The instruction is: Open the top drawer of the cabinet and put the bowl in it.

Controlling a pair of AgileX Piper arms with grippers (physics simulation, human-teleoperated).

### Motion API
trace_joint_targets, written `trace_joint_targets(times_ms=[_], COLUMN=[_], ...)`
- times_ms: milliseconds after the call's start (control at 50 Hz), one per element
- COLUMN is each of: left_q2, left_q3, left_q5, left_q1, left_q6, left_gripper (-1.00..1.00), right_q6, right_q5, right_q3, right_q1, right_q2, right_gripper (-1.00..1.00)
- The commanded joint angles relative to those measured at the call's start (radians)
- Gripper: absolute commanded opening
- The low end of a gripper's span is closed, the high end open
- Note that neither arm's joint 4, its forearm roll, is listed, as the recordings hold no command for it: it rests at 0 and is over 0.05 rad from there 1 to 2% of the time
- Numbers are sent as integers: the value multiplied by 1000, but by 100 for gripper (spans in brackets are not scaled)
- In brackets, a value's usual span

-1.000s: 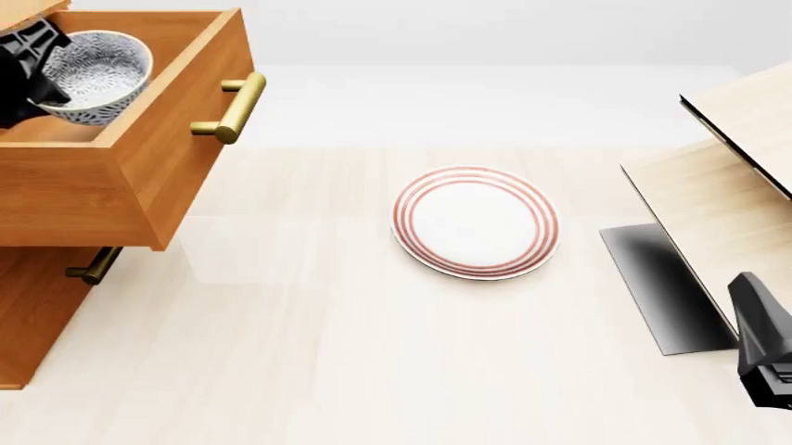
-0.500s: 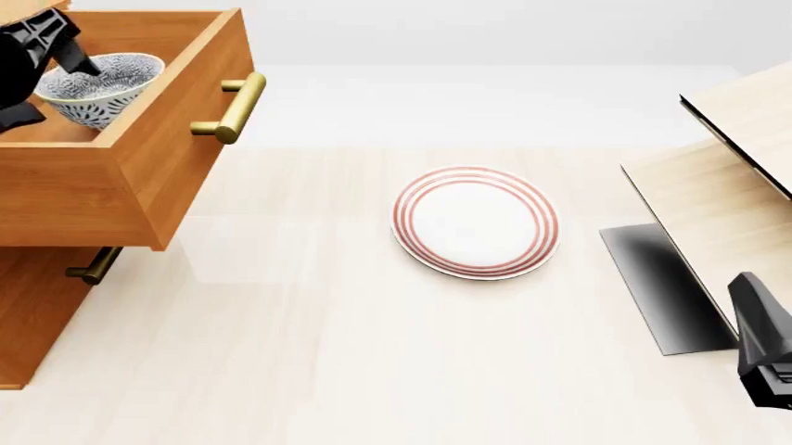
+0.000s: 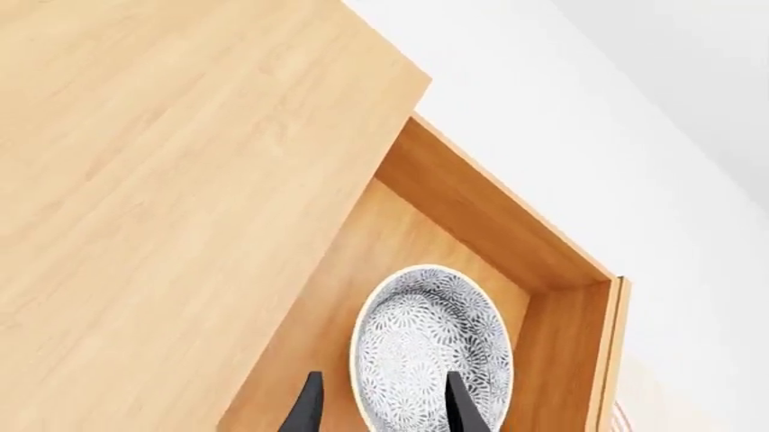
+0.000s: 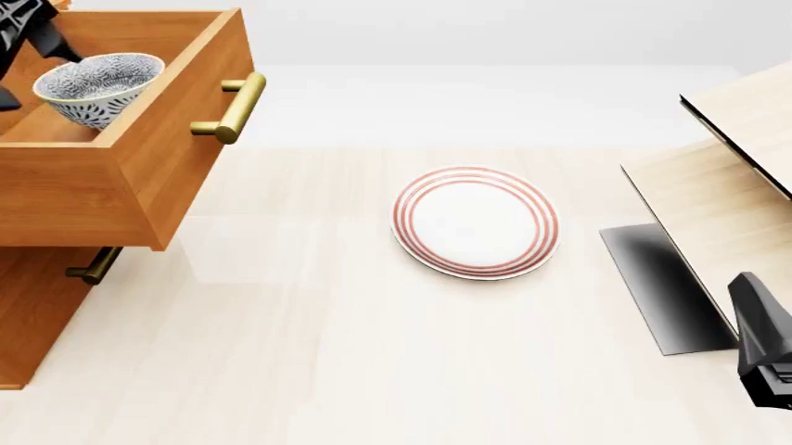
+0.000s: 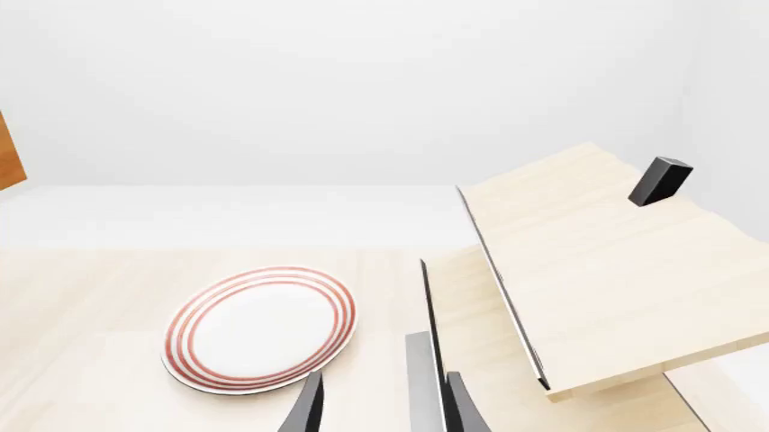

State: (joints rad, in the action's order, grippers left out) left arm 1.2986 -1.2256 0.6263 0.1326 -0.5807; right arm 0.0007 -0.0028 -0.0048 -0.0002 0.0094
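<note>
Two dark fingertips of the left gripper (image 3: 382, 407) stand apart above the bowl (image 3: 430, 349), gripping nothing; only their tips enter the left wrist view, the rest cut off at the picture's edge. One fingertip overlaps the bowl's patterned inside in that view, the other lies just beside its rim (whether either touches it cannot be told). The bowl, grey and white with a leaf-like speckle, sits upright on the floor of the top drawer (image 3: 547, 306), which is pulled out from under the cabinet (image 3: 168, 180) top.

From the front, the left gripper (image 4: 28, 32) shows only as a dark shape cut off at the upper left corner, above the bowl (image 4: 96, 85). This view adds the drawer's (image 4: 161, 158) front and brass bar handle (image 4: 232, 108), plus part of a second handle (image 4: 95, 266) below, mostly hidden under the open drawer.

Farther right, a white plate with red rings (image 4: 476, 221) lies flat on the table (image 4: 371, 352), well apart from the cabinet (image 4: 37, 315). The right gripper (image 5: 382, 407) hangs with its fingertips apart and empty, near a pale wood structure (image 5: 601, 261); the front view shows only part of the right arm at the lower right edge.
</note>
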Motion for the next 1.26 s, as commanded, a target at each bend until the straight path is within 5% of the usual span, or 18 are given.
trace_joint_targets(times_ms=[20, 1060, 1260], left_q2=[-41, -254, -328], left_q3=[-4, -85, -32], left_q5=[44, 295, 308], left_q1=[-3, -40, -52], left_q6=[14, 84, 85], left_gripper=[100, 100, 100], right_q6=[0, 0, 0], right_q5=[0, 0, 0], right_q3=[1, 1, 1], right_q1=[0, 0, 0], right_q2=[-1, -1, -1], right_gripper=[100, 100, 100])
